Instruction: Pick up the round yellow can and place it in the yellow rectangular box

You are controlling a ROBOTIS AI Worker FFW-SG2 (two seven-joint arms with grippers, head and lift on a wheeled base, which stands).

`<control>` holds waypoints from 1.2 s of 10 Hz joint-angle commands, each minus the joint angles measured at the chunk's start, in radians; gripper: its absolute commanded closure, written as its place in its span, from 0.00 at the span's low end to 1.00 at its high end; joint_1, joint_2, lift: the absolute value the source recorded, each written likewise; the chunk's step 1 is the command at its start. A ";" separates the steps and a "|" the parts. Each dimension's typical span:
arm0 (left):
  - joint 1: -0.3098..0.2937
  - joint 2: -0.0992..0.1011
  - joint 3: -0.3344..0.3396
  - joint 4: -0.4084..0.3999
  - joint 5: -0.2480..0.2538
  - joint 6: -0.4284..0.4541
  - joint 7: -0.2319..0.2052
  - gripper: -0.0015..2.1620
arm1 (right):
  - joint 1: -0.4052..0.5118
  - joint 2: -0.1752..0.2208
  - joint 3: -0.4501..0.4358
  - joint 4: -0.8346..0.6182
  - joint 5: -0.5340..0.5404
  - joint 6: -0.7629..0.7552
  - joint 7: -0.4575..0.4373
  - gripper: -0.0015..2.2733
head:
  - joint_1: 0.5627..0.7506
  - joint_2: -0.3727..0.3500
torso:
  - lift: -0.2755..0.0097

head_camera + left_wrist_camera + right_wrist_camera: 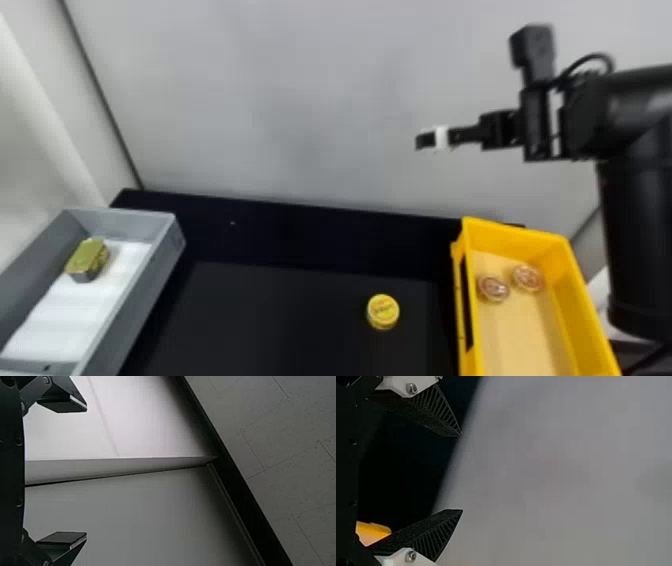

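Observation:
In the head view the round yellow can [383,312] stands on the black table, left of the yellow rectangular box [553,241]. My right gripper [425,140] is raised at the upper right, well above and behind the can, pointing left. The right wrist view has the right gripper [462,473] open with nothing between its fingers, and a corner of the yellow box [373,529] behind them. In the left wrist view my left gripper [86,471] is open and holds nothing, facing a pale wall and ceiling tiles.
A grey bin [135,295] at the left holds a gold-lidded tin [87,257] on white lining. Two round tins [493,289] lie inside the yellow box. The black table [280,315] spans between bin and box, with a pale wall [300,100] behind it.

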 commanded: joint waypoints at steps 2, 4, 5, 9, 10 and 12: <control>-0.004 -0.009 -0.012 0.012 0.002 -0.008 0.000 0.07 | 0.045 0.009 0.087 0.165 -0.004 -0.031 0.073 0.05 | 0.70 0.41 | 0.94; -0.002 -0.015 -0.012 0.016 0.002 -0.017 0.000 0.07 | 0.064 0.011 0.131 0.214 0.105 -0.072 0.170 0.05 | 0.70 0.41 | 0.94; -0.002 -0.018 -0.012 0.016 0.002 -0.020 0.000 0.07 | 0.079 0.029 0.151 0.264 0.278 -0.131 0.334 0.05 | 0.70 0.41 | 0.94; -0.002 -0.031 -0.020 0.027 0.002 -0.040 0.000 0.07 | 0.174 0.132 0.108 0.353 0.608 -0.264 0.546 0.04 | 0.70 0.41 | 0.94; -0.002 -0.032 -0.020 0.029 0.003 -0.043 0.000 0.07 | 0.188 0.144 0.102 0.369 0.608 -0.275 0.546 0.04 | 0.70 0.41 | 0.94; -0.004 -0.035 -0.020 0.032 0.003 -0.048 0.000 0.07 | 0.206 0.161 0.105 0.421 0.605 -0.292 0.553 0.04 | 0.70 0.41 | 0.94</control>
